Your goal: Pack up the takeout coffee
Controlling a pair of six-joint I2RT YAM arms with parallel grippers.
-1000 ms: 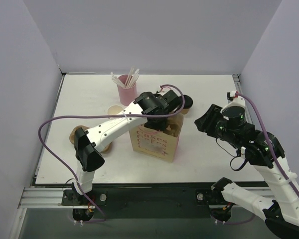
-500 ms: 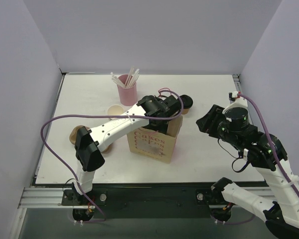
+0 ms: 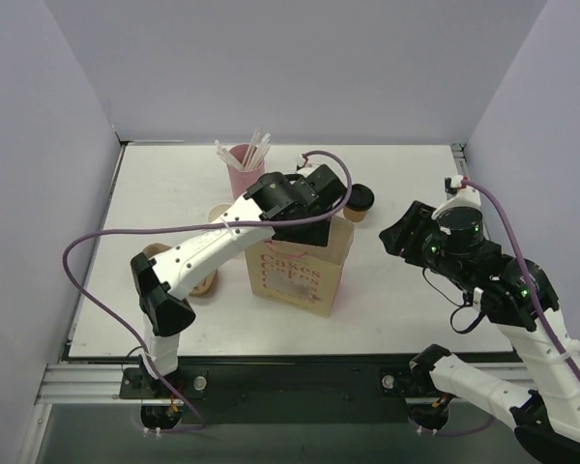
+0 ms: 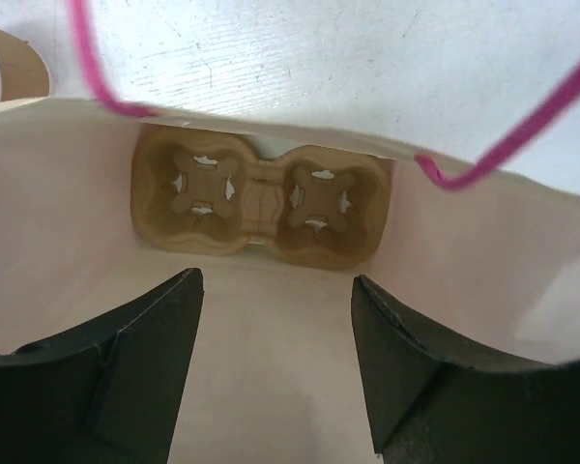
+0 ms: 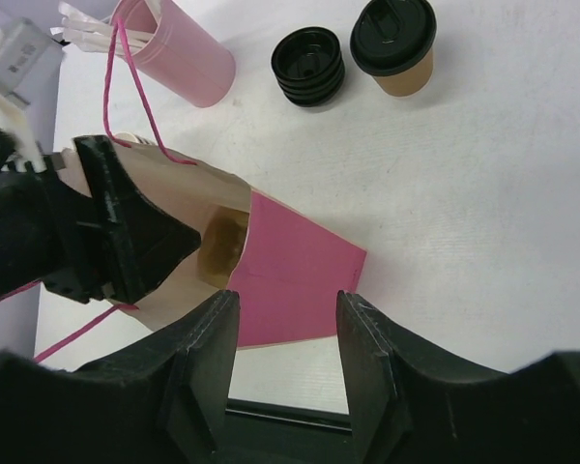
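The takeout coffee (image 3: 359,199), a small brown cup with a black lid, stands on the table behind the bag and also shows in the right wrist view (image 5: 394,43). The pink-and-cream paper bag (image 3: 300,269) stands open. My left gripper (image 3: 311,215) hovers over its mouth, open and empty (image 4: 275,280). Its camera looks down at a brown pulp cup carrier (image 4: 256,208) lying on the bag's bottom. My right gripper (image 3: 394,237) is open and empty (image 5: 285,302), held above the table to the right of the bag (image 5: 290,275).
A pink cup of white straws (image 3: 244,172) stands at the back left of the bag. A stack of black lids (image 5: 309,66) sits beside the coffee. Brown lidless cups (image 3: 153,259) stand left of the bag. Purple walls close in both sides.
My left gripper has lifted up out of the bag's mouth, and its arm has risen. The bag stands a little straighter. The right arm has hardly moved.
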